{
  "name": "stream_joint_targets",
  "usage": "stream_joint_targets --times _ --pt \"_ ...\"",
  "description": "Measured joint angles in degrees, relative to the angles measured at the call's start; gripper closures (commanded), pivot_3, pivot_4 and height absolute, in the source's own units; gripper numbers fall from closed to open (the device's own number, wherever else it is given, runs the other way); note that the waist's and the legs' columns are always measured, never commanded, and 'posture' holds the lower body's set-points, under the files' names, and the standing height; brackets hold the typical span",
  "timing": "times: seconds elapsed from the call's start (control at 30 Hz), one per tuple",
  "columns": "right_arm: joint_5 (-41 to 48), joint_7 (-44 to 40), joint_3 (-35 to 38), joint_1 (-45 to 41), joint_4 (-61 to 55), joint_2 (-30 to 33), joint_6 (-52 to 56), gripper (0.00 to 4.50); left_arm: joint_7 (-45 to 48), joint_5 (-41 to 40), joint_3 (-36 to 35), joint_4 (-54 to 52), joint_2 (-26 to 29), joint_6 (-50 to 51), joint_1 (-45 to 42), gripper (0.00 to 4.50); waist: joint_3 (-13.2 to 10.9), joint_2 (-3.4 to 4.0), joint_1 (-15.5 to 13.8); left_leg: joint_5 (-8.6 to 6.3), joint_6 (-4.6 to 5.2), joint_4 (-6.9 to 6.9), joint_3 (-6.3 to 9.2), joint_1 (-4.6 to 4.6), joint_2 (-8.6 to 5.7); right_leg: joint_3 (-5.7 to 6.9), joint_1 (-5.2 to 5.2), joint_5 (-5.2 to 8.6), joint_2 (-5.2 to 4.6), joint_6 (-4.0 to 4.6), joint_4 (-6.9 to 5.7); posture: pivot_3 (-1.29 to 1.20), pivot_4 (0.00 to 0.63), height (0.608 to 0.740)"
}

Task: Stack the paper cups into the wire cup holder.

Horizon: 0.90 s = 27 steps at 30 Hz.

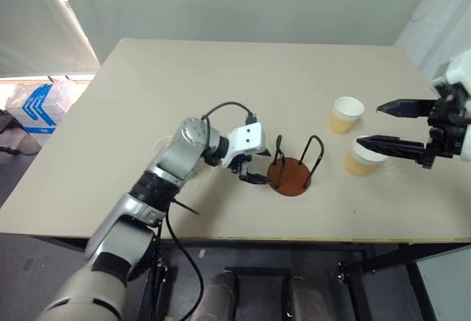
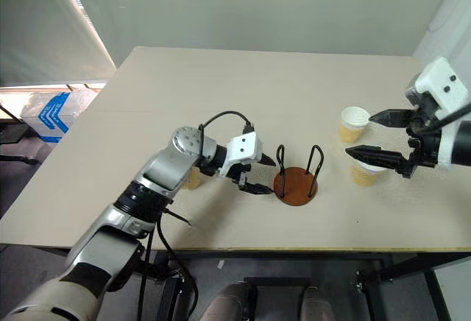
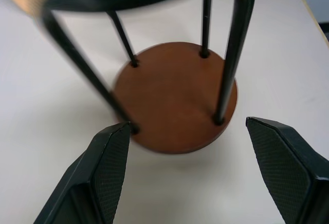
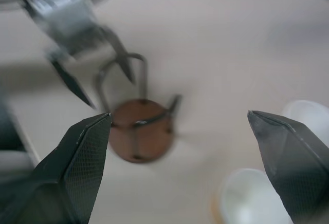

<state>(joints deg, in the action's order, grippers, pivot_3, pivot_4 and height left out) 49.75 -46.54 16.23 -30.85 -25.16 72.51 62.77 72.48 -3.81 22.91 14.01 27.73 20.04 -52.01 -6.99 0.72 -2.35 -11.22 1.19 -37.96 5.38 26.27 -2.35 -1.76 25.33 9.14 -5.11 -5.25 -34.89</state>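
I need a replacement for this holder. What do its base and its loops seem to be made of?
The wire cup holder: the base looks like reddish-brown wood or fibreboard, a matte, even disc; which one is unclear. Loops: thin black rod bent into arches, probably coated metal wire.

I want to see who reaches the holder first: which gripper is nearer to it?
Left. The left gripper is open right beside the holder; the right gripper hangs open over the cups, farther off.

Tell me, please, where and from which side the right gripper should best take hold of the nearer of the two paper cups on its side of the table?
The nearer paper cup stands upright, mouth up. The open right gripper would probably best close across the tapered wall just under the rolled rim, coming from the robot's right, since the other paper cup stands close behind.
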Motion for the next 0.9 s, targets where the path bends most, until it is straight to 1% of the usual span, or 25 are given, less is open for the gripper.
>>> stream_joint_targets --times 0.17,0.37,0.47,0.5,0.7,0.9 --pt "-8.9 -3.7 -12.8 -8.8 6.7 -0.9 -7.0 0.0 0.8 -1.6 -4.6 -2.5 3.2 -0.2 -2.9 0.59 0.0 0.0 0.4 -0.06 0.16 -0.04 0.01 -0.01 0.02 0.01 -0.01 -0.06 0.01 0.05 0.01 0.0 0.15 0.74" --pt "-20.1 -10.1 -25.4 -19.0 17.8 -6.9 -14.6 0.0 0.4 -4.6 -9.4 -5.5 6.7 2.9 -2.6 0.59 0.0 0.0 0.7 -0.05 0.19 -0.05 0.02 0.01 0.06 0.05 0.06 -0.12 0.0 0.03 -0.01 0.0 0.15 0.74" --pt "-27.7 -14.3 -31.6 -23.4 25.4 -9.8 -20.6 0.0 -0.4 -5.1 -11.0 -7.5 8.6 3.8 -1.2 0.59 0.0 0.01 0.8 -0.05 0.2 -0.03 0.04 0.01 0.08 0.08 0.09 -0.11 0.0 0.14 -0.02 0.0 0.15 0.74" --pt "-30.8 -15.8 -34.0 -25.5 29.7 -11.6 -23.2 0.0 -0.6 -5.3 -11.2 -8.0 9.4 4.3 -0.2 0.59 0.0 0.02 0.9 -0.05 0.2 -0.01 0.04 0.0 0.09 0.08 0.11 -0.09 0.0 0.25 -0.04 0.0 0.15 0.74" --pt "-45.5 -20.0 -41.3 -35.2 52.5 -19.1 -37.1 0.0 -1.7 -6.2 -11.6 -11.5 10.5 6.8 2.3 0.59 0.0 0.05 0.9 -0.03 0.15 0.03 0.11 0.07 0.1 0.14 0.26 -0.27 -0.01 0.71 -0.07 0.0 0.15 0.74" --pt "-56.5 -20.6 -44.0 -40.8 70.6 -24.4 -49.4 0.0 -3.1 -7.0 -11.9 -13.9 11.4 8.4 3.0 0.59 0.0 0.06 0.9 -0.05 0.02 0.14 0.15 0.05 0.11 0.15 0.32 -0.35 0.0 0.98 -0.1 0.0 0.15 0.74"
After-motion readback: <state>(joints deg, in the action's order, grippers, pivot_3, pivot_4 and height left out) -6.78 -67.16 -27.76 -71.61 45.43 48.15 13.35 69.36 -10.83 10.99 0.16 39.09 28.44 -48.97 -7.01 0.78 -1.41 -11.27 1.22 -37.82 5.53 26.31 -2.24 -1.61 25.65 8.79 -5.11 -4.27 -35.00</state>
